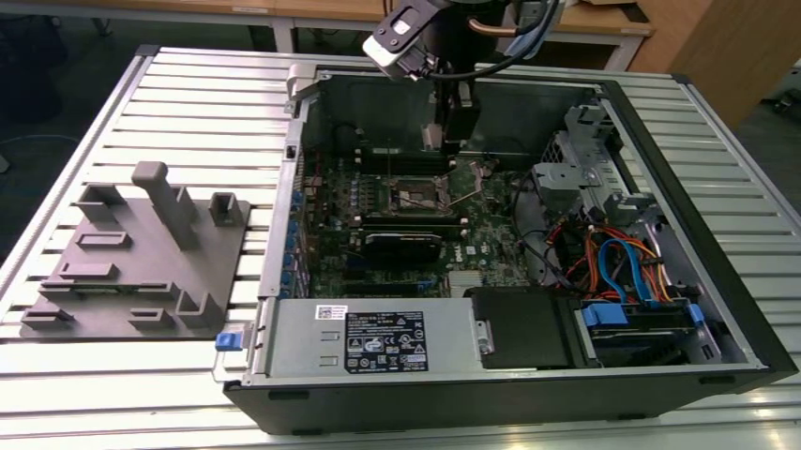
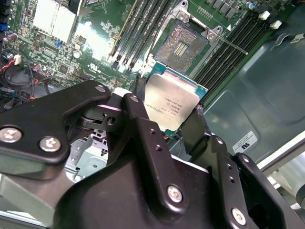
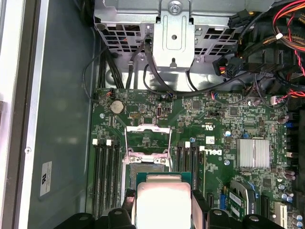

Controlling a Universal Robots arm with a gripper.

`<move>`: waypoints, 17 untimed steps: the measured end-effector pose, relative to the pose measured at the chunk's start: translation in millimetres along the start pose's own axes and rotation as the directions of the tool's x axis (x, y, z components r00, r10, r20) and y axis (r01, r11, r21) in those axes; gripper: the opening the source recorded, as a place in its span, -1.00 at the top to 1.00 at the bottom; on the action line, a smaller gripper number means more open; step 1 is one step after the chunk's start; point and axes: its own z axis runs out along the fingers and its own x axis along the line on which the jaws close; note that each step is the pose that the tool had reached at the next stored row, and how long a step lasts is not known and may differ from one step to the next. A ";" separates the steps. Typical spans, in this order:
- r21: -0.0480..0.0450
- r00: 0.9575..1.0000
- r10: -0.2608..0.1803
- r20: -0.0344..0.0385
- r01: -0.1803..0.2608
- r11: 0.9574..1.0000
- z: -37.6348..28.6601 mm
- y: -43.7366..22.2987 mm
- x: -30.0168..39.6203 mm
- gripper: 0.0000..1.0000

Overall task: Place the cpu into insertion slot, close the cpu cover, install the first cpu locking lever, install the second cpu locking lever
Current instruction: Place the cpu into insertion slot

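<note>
In both wrist views my gripper point(image 2: 169, 112) point(image 3: 163, 207) is shut on the cpu point(image 2: 172, 101) point(image 3: 163, 199), a square chip with a silver-tan top, pinched by its edges between the black fingers point(image 2: 137, 93). The chip hangs above the green board, just beside the insertion slot point(image 2: 183, 43) point(image 3: 147, 167), whose dark contact field lies bare. The cpu cover point(image 3: 147, 138), a thin metal frame with a window, stands swung open past the slot. A thin locking lever point(image 2: 229, 44) lies beside the socket. In the exterior view the gripper point(image 1: 451, 136) hangs inside the open computer case over the slot point(image 1: 417, 195).
Long black memory slots point(image 3: 107, 171) flank the socket on both sides. A silver heatsink point(image 3: 253, 153) and a black module point(image 1: 400, 246) sit on the board. Cables and a drive cage point(image 1: 626, 262) fill the case's side. A grey fixture plate point(image 1: 138, 253) lies outside the case.
</note>
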 end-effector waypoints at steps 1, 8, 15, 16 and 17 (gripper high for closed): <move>0.000 1.000 0.000 0.000 0.000 1.000 0.1 0.0 0.0 -0.08; 0.000 1.000 0.000 0.000 0.000 1.000 3.6 -0.2 0.9 -0.08; 0.000 1.000 0.000 0.000 0.000 1.000 4.7 -0.3 0.9 -0.08; 0.000 1.000 0.000 0.000 0.000 1.000 5.0 -0.3 0.9 -0.08; 0.000 1.000 0.000 0.000 0.000 1.000 5.4 -0.3 0.9 -0.08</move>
